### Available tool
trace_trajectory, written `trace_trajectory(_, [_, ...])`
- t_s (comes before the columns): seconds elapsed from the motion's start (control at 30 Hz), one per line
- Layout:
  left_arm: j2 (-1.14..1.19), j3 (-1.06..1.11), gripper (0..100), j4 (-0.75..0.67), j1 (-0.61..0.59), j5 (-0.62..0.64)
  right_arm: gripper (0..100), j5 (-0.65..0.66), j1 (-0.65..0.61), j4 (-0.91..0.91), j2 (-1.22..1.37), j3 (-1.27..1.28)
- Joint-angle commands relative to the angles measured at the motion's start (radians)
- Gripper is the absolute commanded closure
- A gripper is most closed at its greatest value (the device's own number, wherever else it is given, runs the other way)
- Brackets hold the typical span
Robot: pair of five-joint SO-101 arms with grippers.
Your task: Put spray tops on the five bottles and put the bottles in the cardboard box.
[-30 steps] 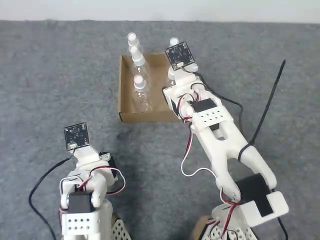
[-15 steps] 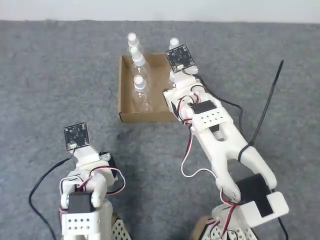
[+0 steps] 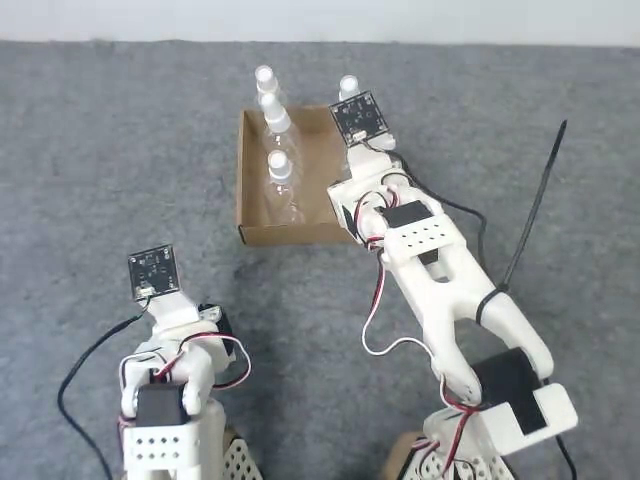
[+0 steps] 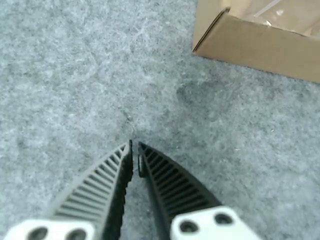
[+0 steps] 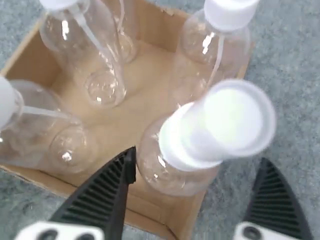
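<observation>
Standing in the brown cardboard box (image 3: 290, 234), a clear plastic bottle with white spray top (image 5: 172, 172) is straddled by the spread right jaws; the left jaws are pressed together.

Clear, glossy plastic on the bottles (image 5: 170, 175), light glinting off them, smooth white plastic for the spray tops (image 5: 220, 125), and the cardboard box (image 4: 260, 47) is matt brown paperboard. The desk (image 4: 75, 75) wears a rough, fuzzy grey felt. On the left gripper (image 4: 134, 146) and the right gripper (image 5: 198, 156), matt black ribbed plastic jaws; the arms (image 3: 440, 270) are smooth white plastic.
</observation>
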Motion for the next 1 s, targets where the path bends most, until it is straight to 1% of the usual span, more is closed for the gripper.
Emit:
trace_trajectory(0.0, [-0.017, -0.013, 99, 0.005, -0.002, -0.006, 68.2, -0.002, -0.015, 0.016, -0.033, -0.011])
trace_trajectory(0.2, [-0.017, -0.013, 99, 0.005, -0.002, -0.006, 68.2, -0.002, -0.03, 0.058, -0.036, -0.015])
trace_trajectory(0.47, [-0.017, -0.013, 99, 0.005, -0.002, -0.006, 68.2, -0.002, -0.025, 0.064, -0.042, -0.017])
trace_trajectory(0.67, [-0.017, -0.013, 99, 0.005, -0.002, -0.006, 68.2, -0.002, -0.028, 0.104, -0.151, 0.02])
trace_trajectory(0.97, [-0.017, -0.013, 99, 0.005, -0.002, -0.006, 68.2, -0.002, -0.027, 0.107, -0.283, 0.1])
